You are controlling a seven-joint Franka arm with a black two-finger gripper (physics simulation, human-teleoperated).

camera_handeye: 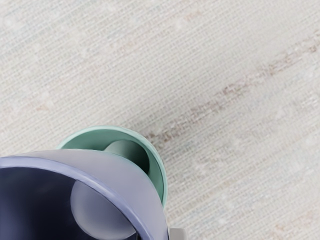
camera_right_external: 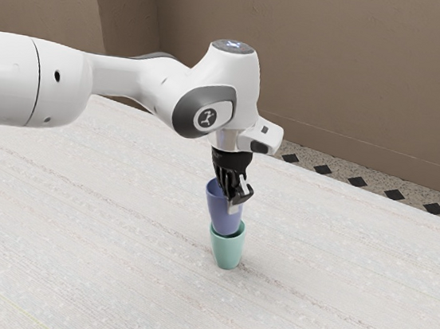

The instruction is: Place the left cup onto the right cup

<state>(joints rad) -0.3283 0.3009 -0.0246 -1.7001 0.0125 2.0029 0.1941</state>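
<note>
A periwinkle-blue cup [camera_right_external: 221, 209] sits tilted with its base inside the mint-green cup [camera_right_external: 227, 250], which stands on the table. My gripper [camera_right_external: 235, 193] comes down from above and is shut on the blue cup's rim, on the side toward the exterior view's right. In the wrist view the blue cup [camera_handeye: 107, 172] lies directly under my hand, its dark inside facing up. The green cup's rim [camera_handeye: 156, 159] and part of its inner floor peek out from behind it.
The pale woven tabletop [camera_right_external: 74, 243] stretches wide on all sides of the cups. Beyond the table's far edge lie a tiled floor strip [camera_right_external: 378, 184] and a brown wall.
</note>
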